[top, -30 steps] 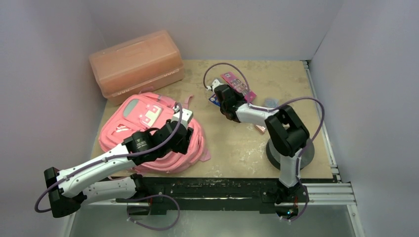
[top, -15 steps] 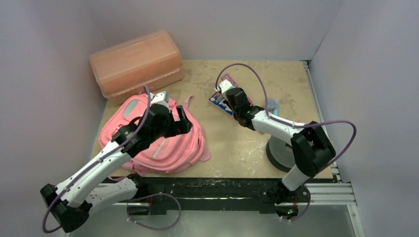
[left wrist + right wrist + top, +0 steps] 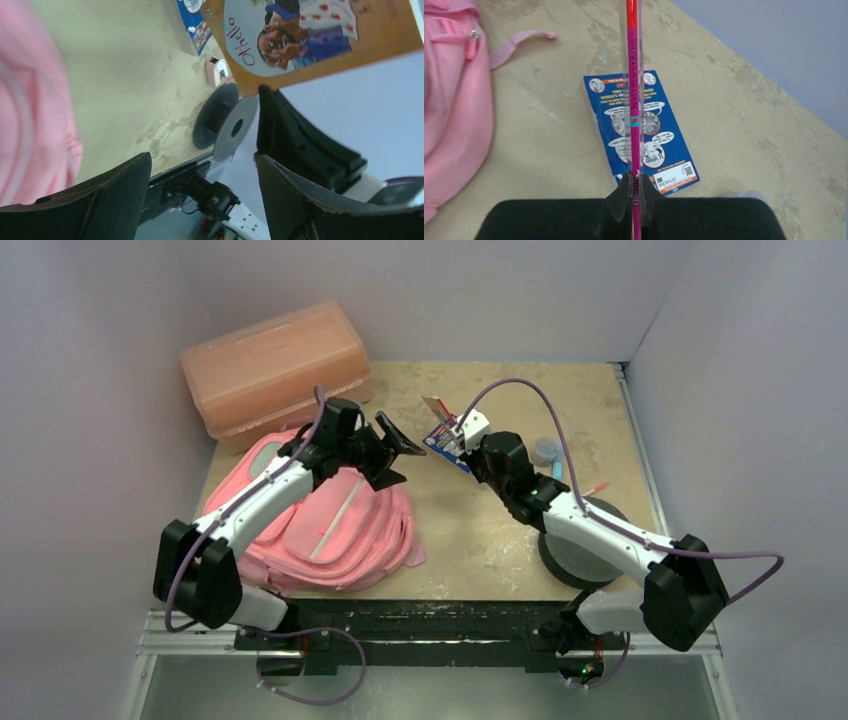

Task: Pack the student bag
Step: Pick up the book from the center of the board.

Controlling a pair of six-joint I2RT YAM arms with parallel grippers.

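Item: student bag (image 3: 330,530), a large soft pink fabric backpack w/ light grey strips, lying flat at near-left of the pale worn desk (image 3: 480,530), just near of the rigid salmon-orange translucent plastic box (image 3: 275,365) at far-left. Handling (est.): soft, floppy, prob. light and sagging; it will fold and slide rather than lift as one piece, and its mouth likely collapses unless held apart. Best hold prob. the top handle, a strap or the fabric edge by a zip, not the flat front panel. Left claw (image 3: 395,448): jaws wide, nothing between them, raised over the bag's far-right corner and facing right. Right claw (image 3: 455,435): pinched on the Othello paperback (image 3: 437,408), a thin book w/ orange-brown cover and pink spine, held on edge above the desk middle, right of the bag and apart from it. Under it lies a blue comic-style booklet (image 3: 440,445), flat on desk. Unclear or hidden: left arm covers the bag's far-left part, so handle not seen and can't tell if the main zip is open; both wrist views show only a pink edge of the bag. A small blue object (image 3: 545,450) right of the right arm can't be identified.
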